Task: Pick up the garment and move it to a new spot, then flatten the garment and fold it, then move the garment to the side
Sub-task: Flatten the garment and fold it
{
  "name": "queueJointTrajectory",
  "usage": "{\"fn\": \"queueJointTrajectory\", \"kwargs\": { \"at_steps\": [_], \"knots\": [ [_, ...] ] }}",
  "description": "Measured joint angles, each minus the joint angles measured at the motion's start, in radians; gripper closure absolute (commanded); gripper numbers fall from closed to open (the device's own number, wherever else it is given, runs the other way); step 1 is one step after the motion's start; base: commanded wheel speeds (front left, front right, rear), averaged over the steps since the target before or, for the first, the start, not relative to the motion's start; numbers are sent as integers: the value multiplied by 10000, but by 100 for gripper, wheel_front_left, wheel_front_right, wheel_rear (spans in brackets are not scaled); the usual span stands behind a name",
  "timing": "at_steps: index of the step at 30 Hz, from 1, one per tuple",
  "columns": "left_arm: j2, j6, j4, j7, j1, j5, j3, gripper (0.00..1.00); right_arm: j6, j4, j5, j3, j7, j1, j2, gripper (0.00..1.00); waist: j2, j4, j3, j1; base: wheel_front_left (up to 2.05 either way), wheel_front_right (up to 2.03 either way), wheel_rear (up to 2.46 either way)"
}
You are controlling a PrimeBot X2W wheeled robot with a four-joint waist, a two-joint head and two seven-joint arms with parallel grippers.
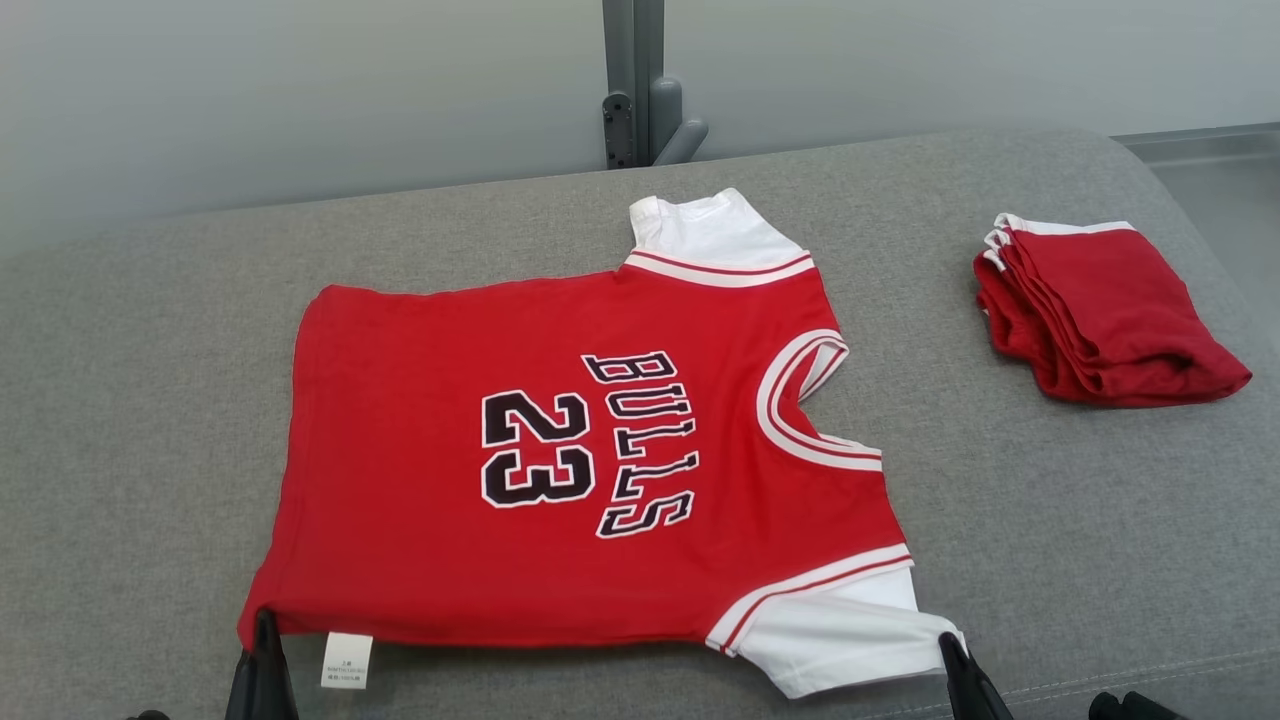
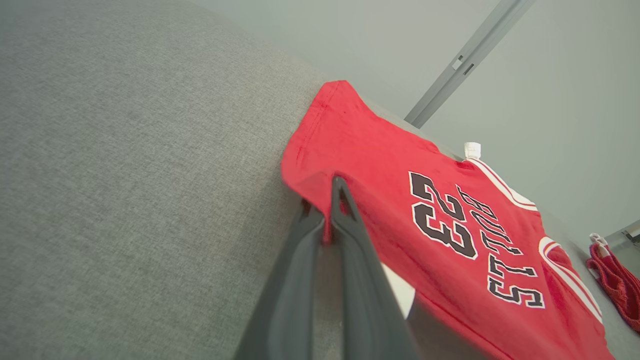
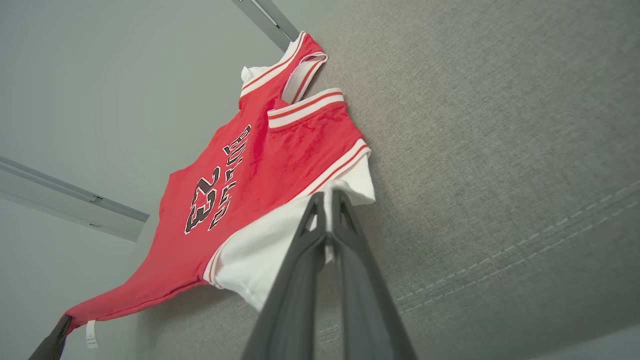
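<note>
The garment (image 1: 560, 450) is a red jersey with white sleeves and "BULLS 23" in black, spread flat on the grey cushion, neck toward the right. My left gripper (image 1: 265, 622) is shut on its near hem corner, seen close in the left wrist view with the garment (image 2: 450, 220) pinched between the left gripper (image 2: 334, 192) tips. My right gripper (image 1: 945, 645) is shut on the near white sleeve's edge; the right wrist view shows the right gripper (image 3: 327, 200) clamping the garment (image 3: 260, 165) there. A white care label (image 1: 346, 660) hangs at the near hem.
A folded stack of red garments (image 1: 1100, 310) lies at the right of the grey cushion (image 1: 150, 400). A grey post with a bracket (image 1: 640, 90) stands behind the cushion's far edge. The cushion's right edge curves down near the stack.
</note>
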State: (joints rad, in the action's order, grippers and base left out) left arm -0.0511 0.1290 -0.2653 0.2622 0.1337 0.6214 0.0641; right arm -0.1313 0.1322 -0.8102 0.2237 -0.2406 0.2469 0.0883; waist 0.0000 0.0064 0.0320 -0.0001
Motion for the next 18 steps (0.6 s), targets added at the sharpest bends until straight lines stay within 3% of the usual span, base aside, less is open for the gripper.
{"fn": "queueJointTrajectory", "kwargs": {
  "at_steps": [9,18],
  "knots": [
    [8,0,-456,2,-783,228,-270,100,2,180,-54,-188,-75,-684,6,100,0,-21,7,1,0,0,0],
    [13,0,-1785,2,-2081,209,-270,100,4,1055,46,-385,-134,-2125,-56,100,0,-8,77,0,0,0,0]
  ]
}}
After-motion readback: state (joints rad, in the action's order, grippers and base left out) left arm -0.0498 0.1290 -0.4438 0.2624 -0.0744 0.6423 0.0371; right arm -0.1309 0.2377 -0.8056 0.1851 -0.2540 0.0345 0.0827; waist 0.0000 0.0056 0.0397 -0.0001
